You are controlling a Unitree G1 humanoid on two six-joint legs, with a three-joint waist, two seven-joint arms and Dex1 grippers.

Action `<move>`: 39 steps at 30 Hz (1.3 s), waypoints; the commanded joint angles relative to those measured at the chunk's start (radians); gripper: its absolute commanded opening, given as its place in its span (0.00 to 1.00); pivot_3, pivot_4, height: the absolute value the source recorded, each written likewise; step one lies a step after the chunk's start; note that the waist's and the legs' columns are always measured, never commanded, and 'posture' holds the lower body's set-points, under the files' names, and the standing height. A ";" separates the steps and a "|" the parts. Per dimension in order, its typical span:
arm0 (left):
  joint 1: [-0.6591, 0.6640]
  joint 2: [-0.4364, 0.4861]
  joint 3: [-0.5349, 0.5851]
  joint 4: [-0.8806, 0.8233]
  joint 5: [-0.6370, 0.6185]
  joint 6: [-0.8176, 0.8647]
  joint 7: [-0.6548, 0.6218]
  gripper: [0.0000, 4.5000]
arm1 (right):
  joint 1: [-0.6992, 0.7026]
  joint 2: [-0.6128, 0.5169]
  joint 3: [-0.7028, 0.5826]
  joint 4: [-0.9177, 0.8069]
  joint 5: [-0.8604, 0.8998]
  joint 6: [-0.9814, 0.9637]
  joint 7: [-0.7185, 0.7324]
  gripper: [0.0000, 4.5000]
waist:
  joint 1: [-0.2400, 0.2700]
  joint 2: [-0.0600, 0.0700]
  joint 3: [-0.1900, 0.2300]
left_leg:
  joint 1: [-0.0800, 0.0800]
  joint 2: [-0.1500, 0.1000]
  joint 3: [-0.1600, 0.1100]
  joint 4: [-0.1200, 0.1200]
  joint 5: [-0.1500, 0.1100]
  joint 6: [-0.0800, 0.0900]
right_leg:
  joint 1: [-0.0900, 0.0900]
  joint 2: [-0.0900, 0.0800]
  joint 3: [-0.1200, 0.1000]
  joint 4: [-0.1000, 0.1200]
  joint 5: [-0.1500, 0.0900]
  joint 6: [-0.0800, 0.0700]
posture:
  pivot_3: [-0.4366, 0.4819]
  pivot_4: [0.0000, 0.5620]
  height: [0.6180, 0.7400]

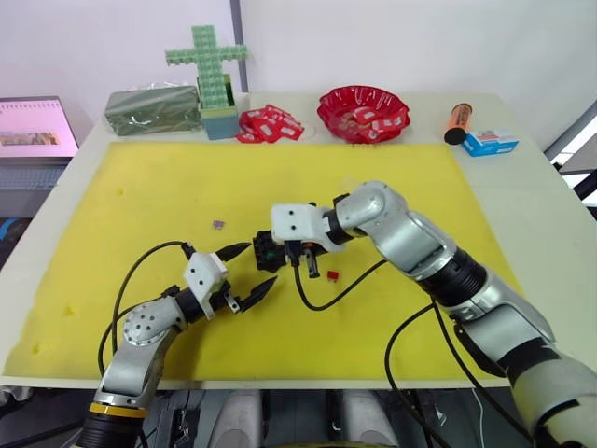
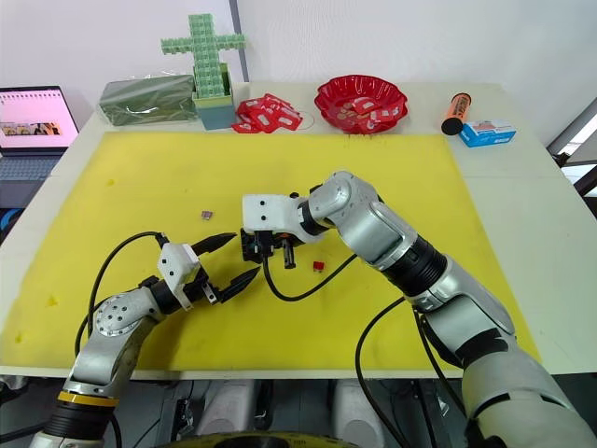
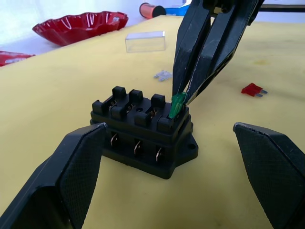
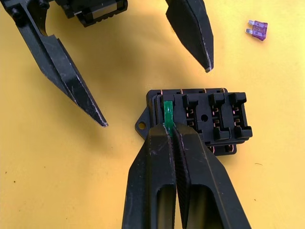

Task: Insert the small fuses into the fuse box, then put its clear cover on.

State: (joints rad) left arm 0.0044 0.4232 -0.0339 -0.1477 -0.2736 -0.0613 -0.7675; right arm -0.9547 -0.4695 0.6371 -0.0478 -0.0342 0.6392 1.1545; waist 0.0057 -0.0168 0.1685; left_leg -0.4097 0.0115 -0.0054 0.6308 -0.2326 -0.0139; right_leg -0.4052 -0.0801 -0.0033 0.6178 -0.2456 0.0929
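The left claw (image 1: 250, 272) hangs spread wide at lower left of centre, its tips flanking the fuse box (image 3: 143, 131) without touching it. The right claw (image 4: 167, 131) is clamped on the green fuse (image 3: 177, 105), held at an end slot of the box, mid-frame on the yellow mat (image 1: 140, 205). Insertion is in hand; next, I judge, a straight push down. A red fuse (image 1: 333, 275) lies just right; the clear cover (image 3: 145, 41) waits beyond.

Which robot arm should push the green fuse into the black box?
The right. Its gripper is already shut on the green fuse, right at an end slot of the fuse box. The left gripper is open and holds nothing, beside the box.
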 commanded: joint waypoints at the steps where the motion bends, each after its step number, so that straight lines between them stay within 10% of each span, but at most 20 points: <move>1: 0.006 0.002 0.012 -0.005 -0.008 -0.034 -0.007 0.99 | -0.033 -0.009 -0.016 -0.006 -0.019 -0.009 0.010 0.00 | 0.000 0.000 0.000 | 0.000 0.000 0.000 0.000 0.000 0.000 | 0.000 0.000 0.000 0.000 0.000 0.000 | 0.48 0.27 1.00; 13: 0.001 -0.008 0.009 0.019 -0.007 -0.075 -0.010 0.99 | -0.041 0.000 -0.014 0.013 -0.028 -0.021 0.025 0.00 | 0.001 0.000 0.000 | 0.000 0.000 0.000 0.000 0.000 0.000 | 0.000 0.000 0.000 0.000 0.000 0.000 | 0.48 0.27 1.00; 18: 0.001 -0.009 0.010 0.022 -0.005 -0.080 -0.010 1.00 | -0.038 0.009 -0.023 0.010 -0.027 -0.013 0.022 0.29 | 0.000 0.000 0.000 | 0.000 0.000 0.000 0.000 0.000 0.000 | 0.000 0.000 0.000 0.000 0.000 0.000 | 0.48 0.27 1.00; 34: -0.017 -0.007 0.020 0.004 -0.016 -0.052 0.003 1.00 | -0.016 0.032 -0.136 -0.080 0.055 0.051 -0.013 0.29 | -0.001 0.000 0.000 | 0.000 0.000 0.000 0.000 0.000 0.000 | 0.000 0.000 0.000 0.000 0.000 0.000 | 0.48 0.27 1.00; 39: -0.028 -0.010 0.021 -0.009 -0.018 -0.034 0.012 1.00 | 0.003 0.053 -0.133 -0.071 0.063 0.046 -0.042 0.01 | -0.002 0.000 0.000 | 0.000 0.000 0.000 0.000 0.000 0.000 | 0.000 0.000 0.000 0.000 0.000 0.000 | 0.48 0.27 1.00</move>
State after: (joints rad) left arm -0.0141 0.4120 -0.0234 -0.1187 -0.2749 -0.0943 -0.7594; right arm -0.9465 -0.4229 0.5270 -0.0927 0.0175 0.6917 1.1237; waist 0.0042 -0.0167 0.1686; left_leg -0.4098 0.0120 -0.0054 0.6304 -0.2326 -0.0140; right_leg -0.4055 -0.0803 -0.0032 0.6179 -0.2455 0.0931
